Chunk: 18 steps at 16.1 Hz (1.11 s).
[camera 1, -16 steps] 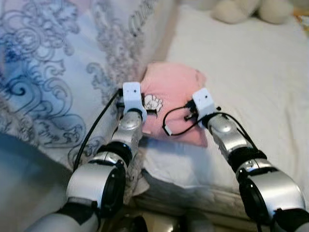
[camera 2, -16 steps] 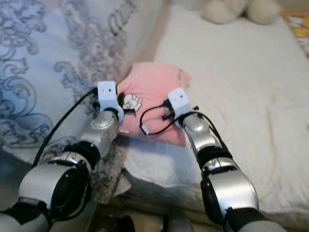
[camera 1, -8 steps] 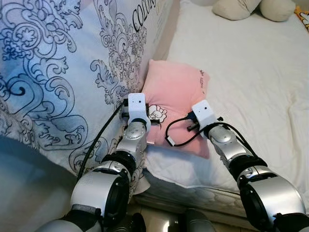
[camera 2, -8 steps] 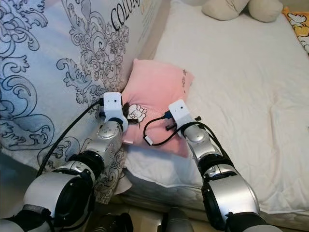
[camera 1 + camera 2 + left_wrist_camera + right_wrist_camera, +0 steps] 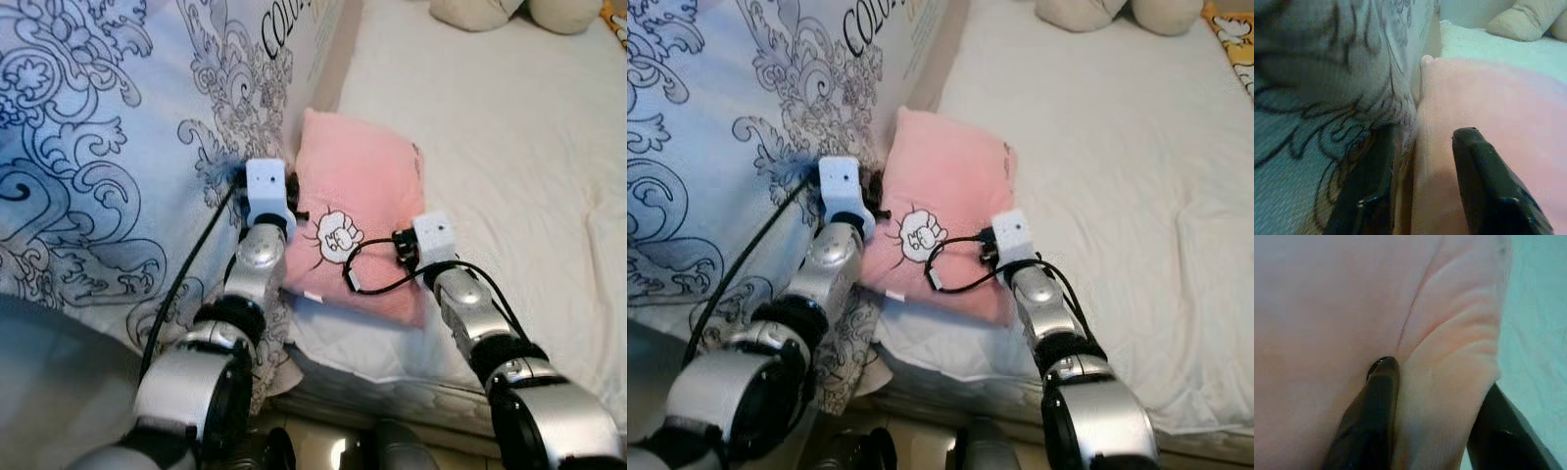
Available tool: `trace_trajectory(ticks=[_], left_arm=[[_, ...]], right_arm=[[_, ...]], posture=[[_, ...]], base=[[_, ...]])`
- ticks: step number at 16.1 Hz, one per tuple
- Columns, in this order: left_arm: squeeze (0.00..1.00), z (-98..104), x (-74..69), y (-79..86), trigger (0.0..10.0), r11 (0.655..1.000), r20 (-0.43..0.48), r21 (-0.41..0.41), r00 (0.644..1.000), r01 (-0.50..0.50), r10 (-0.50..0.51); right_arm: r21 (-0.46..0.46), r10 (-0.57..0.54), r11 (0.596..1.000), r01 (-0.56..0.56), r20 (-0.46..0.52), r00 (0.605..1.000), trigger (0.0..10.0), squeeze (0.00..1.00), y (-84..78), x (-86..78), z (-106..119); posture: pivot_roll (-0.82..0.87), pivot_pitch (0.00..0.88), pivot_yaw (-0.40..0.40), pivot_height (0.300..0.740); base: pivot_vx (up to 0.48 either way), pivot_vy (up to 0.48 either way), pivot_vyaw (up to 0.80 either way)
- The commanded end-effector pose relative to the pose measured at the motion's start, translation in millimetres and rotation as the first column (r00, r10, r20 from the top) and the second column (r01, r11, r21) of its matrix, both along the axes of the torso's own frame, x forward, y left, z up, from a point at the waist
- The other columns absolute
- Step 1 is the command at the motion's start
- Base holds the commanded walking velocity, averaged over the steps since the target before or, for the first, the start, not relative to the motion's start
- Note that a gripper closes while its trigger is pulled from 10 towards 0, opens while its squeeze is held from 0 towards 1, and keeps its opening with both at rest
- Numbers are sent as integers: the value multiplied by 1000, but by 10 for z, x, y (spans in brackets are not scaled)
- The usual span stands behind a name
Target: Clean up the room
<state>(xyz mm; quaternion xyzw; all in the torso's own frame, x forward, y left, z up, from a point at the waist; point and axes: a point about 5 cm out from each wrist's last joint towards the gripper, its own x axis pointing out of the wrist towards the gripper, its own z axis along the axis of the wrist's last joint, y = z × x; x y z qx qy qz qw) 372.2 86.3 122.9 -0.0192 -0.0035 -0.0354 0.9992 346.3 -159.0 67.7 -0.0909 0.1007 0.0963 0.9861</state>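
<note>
A pink pillow with a small white cartoon print lies near the front edge of the white bed, against a patterned duvet. My left gripper is at the pillow's left edge, one finger on top and the other down between pillow and duvet, with the pillow filling the gap. On the pillow's right front corner, my right gripper pinches a bulging fold of pink fabric. Both white wrist blocks cover the fingers in the eye views.
The blue-and-white duvet is bunched high along the bed's left side. A cream plush toy lies at the far end of the bed, an orange-patterned item at the far right. The mattress edge and floor are below my arms.
The blur has cleared and the camera has shifted. The pillow's print now sits midway between the grippers, farther from the left one. The right wrist has moved right and nearer.
</note>
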Motion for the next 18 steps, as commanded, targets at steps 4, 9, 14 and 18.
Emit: trace_trajectory(ticks=[4,9,14,18], left_arm=[[1000,-104,-182,30,10000,995,71,100,997,8,-16],[1000,-249,-733,32,10000,951,101,194,959,241,-263],[0,-147,-740,303,10000,982,144,113,976,150,-166],[0,-161,-777,322,10000,989,113,-26,983,148,-144]], right_arm=[[97,-84,992,74,96,992,10000,1000,-50,-151,31],[104,-294,956,276,298,908,10000,1000,-367,-856,266],[0,-253,965,262,265,931,10000,0,-295,-976,174],[3,-288,955,298,256,923,10000,0,-272,-862,245]], posture=[[-171,41,42,740],[-165,0,49,740],[-166,0,49,740],[-164,0,43,740]], base=[[0,0,0],[0,0,0],[0,-192,-150],[0,-480,-748]])
